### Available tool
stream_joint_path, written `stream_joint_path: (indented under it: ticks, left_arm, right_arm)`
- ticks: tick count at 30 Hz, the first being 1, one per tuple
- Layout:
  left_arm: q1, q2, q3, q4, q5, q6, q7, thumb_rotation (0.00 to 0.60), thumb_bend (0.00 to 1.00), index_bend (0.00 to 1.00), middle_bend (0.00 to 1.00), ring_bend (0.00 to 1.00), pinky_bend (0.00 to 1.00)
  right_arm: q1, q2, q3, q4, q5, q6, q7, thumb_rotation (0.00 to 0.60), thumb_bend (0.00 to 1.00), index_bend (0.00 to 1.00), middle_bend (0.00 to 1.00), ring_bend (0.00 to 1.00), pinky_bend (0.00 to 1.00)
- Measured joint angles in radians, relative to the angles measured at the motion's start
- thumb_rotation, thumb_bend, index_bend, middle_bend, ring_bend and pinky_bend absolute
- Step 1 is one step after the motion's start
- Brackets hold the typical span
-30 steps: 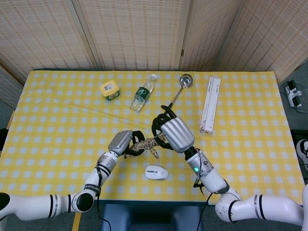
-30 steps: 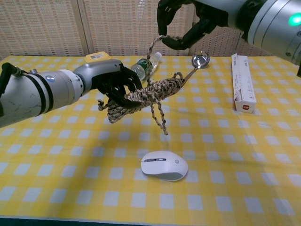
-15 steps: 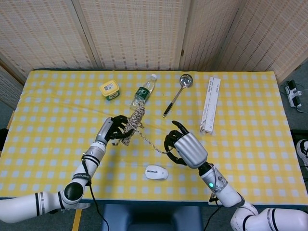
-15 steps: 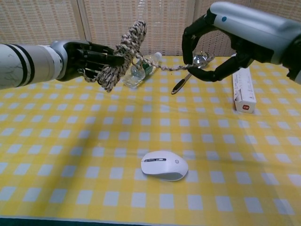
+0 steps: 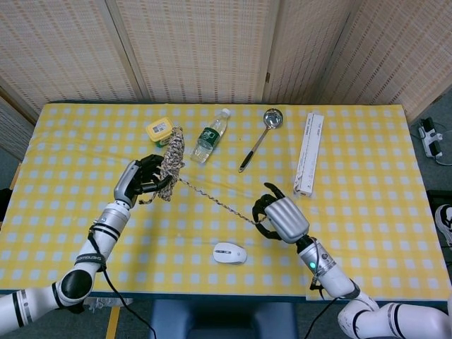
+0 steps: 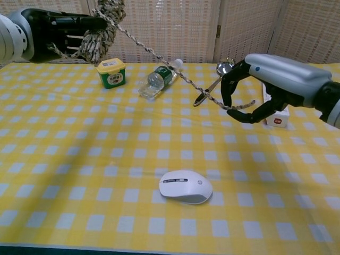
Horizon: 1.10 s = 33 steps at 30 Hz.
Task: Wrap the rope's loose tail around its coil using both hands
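Observation:
The speckled rope coil (image 5: pixel 170 161) (image 6: pixel 101 29) is held upright above the table by my left hand (image 5: pixel 141 178) (image 6: pixel 56 32), which grips its lower half. The loose tail (image 5: pixel 215 200) (image 6: pixel 159 57) runs taut and diagonal from the coil down to my right hand (image 5: pixel 280 219) (image 6: pixel 265 85). That hand pinches the tail's end between thumb and curled fingers, above the table right of centre. The two hands are far apart, with the tail stretched between them.
A white mouse (image 5: pixel 230 253) (image 6: pixel 185 186) lies near the front edge. A yellow-lidded tub (image 5: pixel 160 131) (image 6: pixel 111 72), a water bottle (image 5: pixel 211 135) (image 6: pixel 159 77), a ladle (image 5: pixel 260 134) (image 6: pixel 215 82) and a long white box (image 5: pixel 308 153) (image 6: pixel 278 117) lie on the yellow checked tablecloth (image 5: pixel 367 183).
My left hand has carried the coil up and further left, and my right hand has moved right and down, so the tail has been pulled out longer and tighter between them.

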Motion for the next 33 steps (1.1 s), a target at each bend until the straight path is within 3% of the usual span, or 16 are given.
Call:
stream_joint_path:
  ticks: [11, 17, 25, 33]
  left_arm:
    - [0.037, 0.059, 0.004, -0.013, 0.119, -0.045, -0.115, 0.600, 0.69, 0.68, 0.70, 0.66, 0.68]
    - [0.045, 0.076, 0.027, -0.023, 0.236, -0.069, -0.134, 0.600, 0.69, 0.68, 0.70, 0.65, 0.68]
    - [0.045, 0.076, 0.107, -0.014, 0.499, -0.064, -0.127, 0.600, 0.69, 0.69, 0.70, 0.65, 0.66]
    - [0.026, 0.048, 0.220, 0.021, 0.730, 0.039, -0.063, 0.600, 0.68, 0.70, 0.70, 0.65, 0.65]
  right_arm:
    - [0.000, -0.031, 0.024, 0.061, 0.069, -0.046, -0.016, 0.600, 0.53, 0.76, 0.50, 0.35, 0.12]
    - [0.021, -0.040, 0.075, 0.046, 0.122, -0.074, -0.016, 0.600, 0.53, 0.76, 0.50, 0.35, 0.15]
    - [0.074, -0.053, 0.188, -0.027, 0.239, -0.098, -0.030, 0.600, 0.53, 0.76, 0.50, 0.37, 0.19]
    - [0.120, -0.054, 0.287, -0.090, 0.342, -0.096, -0.035, 0.600, 0.53, 0.76, 0.50, 0.38, 0.19]
